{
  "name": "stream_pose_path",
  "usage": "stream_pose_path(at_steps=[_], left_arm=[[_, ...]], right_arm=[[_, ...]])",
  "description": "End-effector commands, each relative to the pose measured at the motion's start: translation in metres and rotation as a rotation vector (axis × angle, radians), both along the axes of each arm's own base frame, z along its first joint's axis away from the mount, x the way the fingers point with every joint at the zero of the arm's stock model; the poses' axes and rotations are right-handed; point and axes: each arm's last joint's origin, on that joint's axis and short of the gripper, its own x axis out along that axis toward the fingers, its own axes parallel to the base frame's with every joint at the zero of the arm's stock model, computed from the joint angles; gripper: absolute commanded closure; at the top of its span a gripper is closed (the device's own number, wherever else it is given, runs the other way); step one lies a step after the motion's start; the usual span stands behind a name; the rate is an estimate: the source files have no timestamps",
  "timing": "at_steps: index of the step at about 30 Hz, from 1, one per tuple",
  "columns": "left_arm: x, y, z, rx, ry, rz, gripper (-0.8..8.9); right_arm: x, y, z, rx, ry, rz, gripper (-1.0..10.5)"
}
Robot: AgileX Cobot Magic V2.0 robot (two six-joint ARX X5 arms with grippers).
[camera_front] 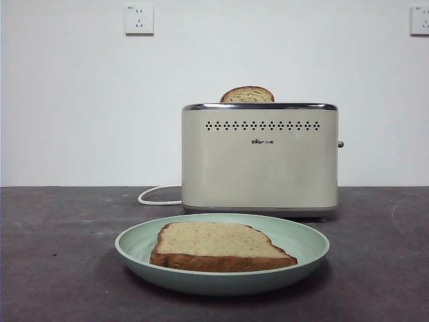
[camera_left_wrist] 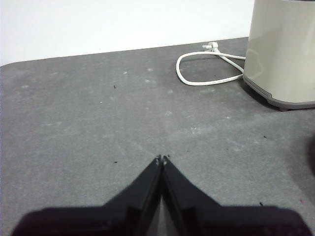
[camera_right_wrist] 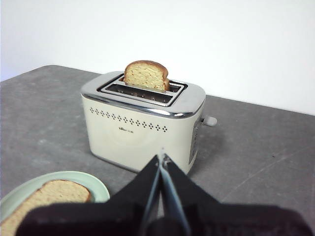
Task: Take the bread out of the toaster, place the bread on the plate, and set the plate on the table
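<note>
**Bread lay flat on the plate, both grippers clenched on nothing**

Table (camera_front: 53,268) first, as we swept in from the left: dark grey, scuffed, bare at that end, and over it hung the left gripper (camera_left_wrist: 162,158), jaws pressed tight together with nothing between them. From its wrist view we caught the white cord (camera_left_wrist: 206,73) looped on the surface just beside the toaster's corner, and the gripper sat well apart from both.

Moving across in the front view, we saw the cord curl out from behind the toaster's left side. Then came the plate (camera_front: 134,245), pale mint green, resting on the table in front of the toaster (camera_front: 260,168) and a touch left of its middle. On it the bread (camera_front: 218,247) lay flat, speckled crumb facing up, dark crust along the near edge, its domed end pointing right. It sat wholly inside the rim.

Behind, the toaster stood upright, cream with a chrome top, dotted holes and a small logo on its face. A second slice (camera_front: 247,94) poked its little dome out of the slot; from the right wrist view we placed it in the rear slot, upright.

Over on the right, a small lever knob (camera_front: 340,144) stuck out of the toaster's side. The right gripper (camera_right_wrist: 162,158) hovered on that side, pinched closed and carrying nothing, clear of toaster and plate.
</note>
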Motion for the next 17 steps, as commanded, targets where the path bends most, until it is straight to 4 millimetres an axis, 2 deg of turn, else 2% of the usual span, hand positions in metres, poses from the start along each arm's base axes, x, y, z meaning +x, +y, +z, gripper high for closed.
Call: stream_pose_path(at_steps=[1,4,8,11,17], left_arm=[[0.000,0.000,-0.003,-0.004,0.010,0.004,8.16],[0.000,0.000,-0.003,-0.004,0.010,0.004,8.16],[0.000,0.000,-0.003,-0.004,0.010,0.004,8.16],[0.000,0.000,-0.003,-0.004,0.010,0.004,8.16],[0.000,0.000,-0.003,-0.004,0.010,0.004,8.16]], right_arm=[[0.010,0.000,-0.037,0.001,0.004,0.001,9.5],[0.018,0.001,-0.074,0.012,0.019,-0.004,9.5],[0.025,0.001,-0.112,0.023,0.041,-0.005,9.5],[0.031,0.002,-0.131,0.052,0.070,-0.009,9.5],[0.035,0.003,-0.149,0.047,0.125,-0.066,9.5]])
